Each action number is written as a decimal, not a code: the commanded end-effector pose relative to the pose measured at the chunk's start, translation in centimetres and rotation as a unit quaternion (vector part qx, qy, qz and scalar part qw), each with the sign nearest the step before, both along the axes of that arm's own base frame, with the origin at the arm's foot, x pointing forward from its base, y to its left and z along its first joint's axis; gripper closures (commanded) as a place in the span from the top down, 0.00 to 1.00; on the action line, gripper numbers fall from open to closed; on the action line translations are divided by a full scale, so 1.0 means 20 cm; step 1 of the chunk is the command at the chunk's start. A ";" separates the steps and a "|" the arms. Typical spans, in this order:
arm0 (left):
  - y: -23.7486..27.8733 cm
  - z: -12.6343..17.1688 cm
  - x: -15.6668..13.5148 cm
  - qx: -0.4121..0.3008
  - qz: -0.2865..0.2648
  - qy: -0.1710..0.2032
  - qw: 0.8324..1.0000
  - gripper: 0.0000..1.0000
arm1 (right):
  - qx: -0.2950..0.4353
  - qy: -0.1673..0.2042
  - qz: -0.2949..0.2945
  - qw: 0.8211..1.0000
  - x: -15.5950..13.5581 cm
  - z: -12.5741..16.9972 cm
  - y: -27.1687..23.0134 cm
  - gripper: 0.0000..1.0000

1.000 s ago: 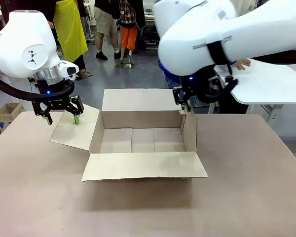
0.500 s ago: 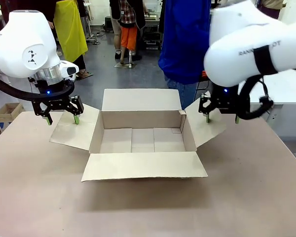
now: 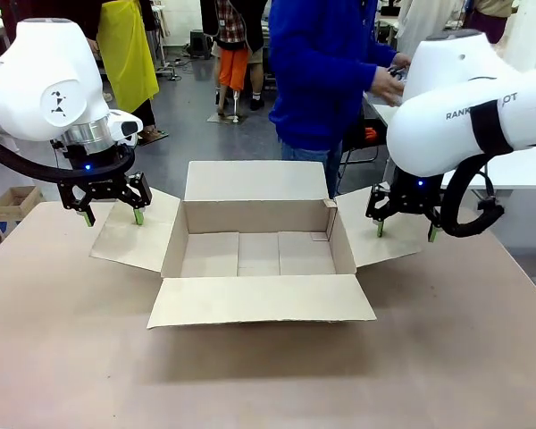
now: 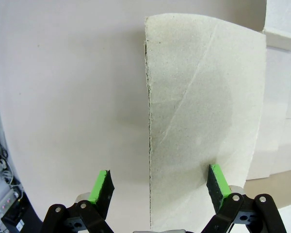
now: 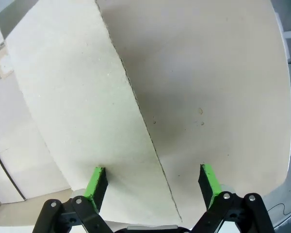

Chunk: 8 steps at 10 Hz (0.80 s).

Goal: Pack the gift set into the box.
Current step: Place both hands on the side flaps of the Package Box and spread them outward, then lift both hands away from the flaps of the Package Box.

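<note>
- Brown table [image 3: 447, 357] carried the box [image 3: 250, 216] at its middle;
- a person [image 3: 317, 71] in blue stood at the far side;
- the box sat upright, four flaps folded outward;
- left gripper [image 3: 113, 216] [image 4: 158, 182] hung spread over the left flap [image 3: 134, 239] edge;
- right gripper [image 3: 406, 232] [image 5: 153, 182], spread too, over the right flap [image 3: 386, 248] edge.

Box [image 3: 255, 217]: large carton of plain brown corrugated cardboard, rectangular, standing upright with its mouth open upward. It sits on the table [image 3: 447, 357], about midway between the left and right edges and closer to the far edge than the near one. All four flaps are folded outward:
- far flap [image 3: 255, 180] leans back toward the far edge;
- near flap [image 3: 261, 299] juts toward the near edge, casting a shadow beneath;
- left flap [image 3: 134, 237] is splayed toward the left edge;
- right flap [image 3: 384, 239] is splayed toward the right edge.

The inner floor shows panels divided by straight seams.
</note>
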<state>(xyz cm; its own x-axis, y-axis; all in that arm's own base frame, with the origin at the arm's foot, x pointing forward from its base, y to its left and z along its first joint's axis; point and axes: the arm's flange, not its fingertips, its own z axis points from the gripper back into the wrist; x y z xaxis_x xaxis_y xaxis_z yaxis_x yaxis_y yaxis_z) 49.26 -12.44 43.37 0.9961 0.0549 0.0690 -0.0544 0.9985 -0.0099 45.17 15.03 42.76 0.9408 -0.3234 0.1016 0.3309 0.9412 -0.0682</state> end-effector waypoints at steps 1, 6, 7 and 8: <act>0.00 0.00 0.00 0.009 0.005 0.000 1.000 1.00 | -0.012 -0.003 -0.005 1.000 0.01 0.04 0.00 1.00; 0.00 0.00 0.00 0.009 0.005 0.000 1.000 1.00 | -0.012 -0.003 -0.005 1.000 0.01 0.04 0.00 1.00; 0.00 0.00 0.00 0.009 0.005 0.000 1.000 1.00 | -0.012 -0.003 -0.005 1.000 0.01 0.04 0.00 1.00; 0.00 0.00 0.00 0.009 0.005 0.000 1.000 1.00 | -0.012 -0.003 -0.005 1.000 0.01 0.04 0.00 1.00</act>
<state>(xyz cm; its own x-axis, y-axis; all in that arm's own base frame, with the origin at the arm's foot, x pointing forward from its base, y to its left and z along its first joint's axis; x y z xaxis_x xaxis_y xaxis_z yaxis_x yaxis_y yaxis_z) 49.26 -12.44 43.37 0.9961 0.0549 0.0689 -0.0544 0.9985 -0.0099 45.21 15.09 43.11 0.9408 -0.3234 0.1020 0.3312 0.9408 -0.0715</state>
